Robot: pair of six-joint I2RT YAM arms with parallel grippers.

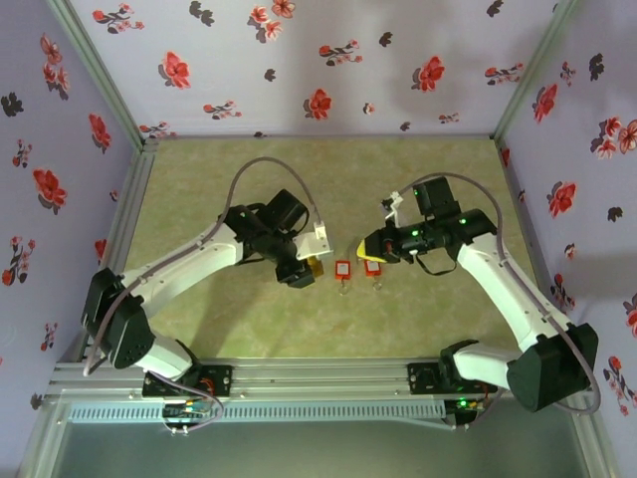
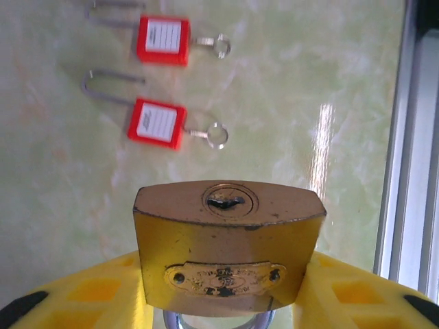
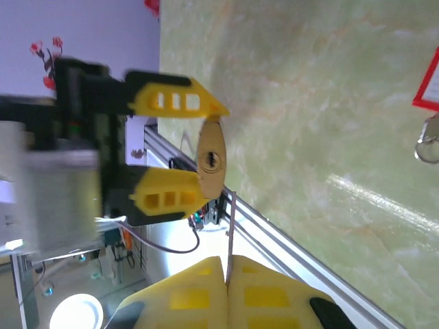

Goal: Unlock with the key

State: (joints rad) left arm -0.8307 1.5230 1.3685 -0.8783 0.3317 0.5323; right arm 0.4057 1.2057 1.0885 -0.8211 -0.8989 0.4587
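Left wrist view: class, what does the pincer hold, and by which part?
The left pincer holds the brass padlock by the narrow side edges of its body.

Lilac walls (image 1: 328, 60) printed with red and black flowers (image 1: 318, 103) enclose a glossy green marbled worktop (image 1: 328, 324), with metal rails (image 1: 318, 376) along its edges.

top external: overhead, far | left wrist: close on padlock (image 2: 226, 247) | right wrist: faces same padlock (image 3: 211, 159)
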